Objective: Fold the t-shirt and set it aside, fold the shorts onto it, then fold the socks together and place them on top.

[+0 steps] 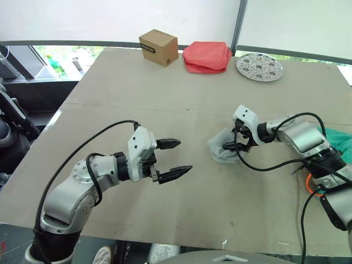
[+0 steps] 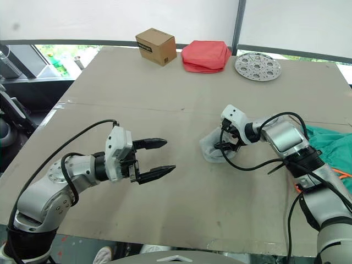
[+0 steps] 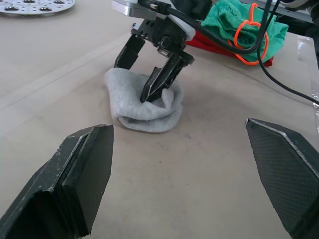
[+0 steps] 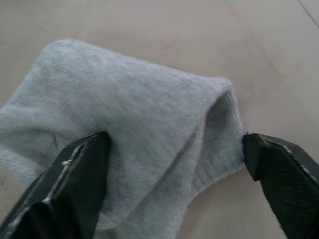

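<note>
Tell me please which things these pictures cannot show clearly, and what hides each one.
- The socks: folded into one grey bundle; whether it is one sock or two cannot be told.
- The right pincer: its fingers straddle the socks, wide apart in the right wrist view; their contact is unclear.
- The t-shirt: just a red strip, covered by the shorts.
- The shorts: cut off by the edge in both eye views.
- The box: label too small to read.

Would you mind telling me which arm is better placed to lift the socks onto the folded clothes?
The right. Its tool is open astride the socks, with the shorts right behind. The left tool hangs open, apart.
</note>
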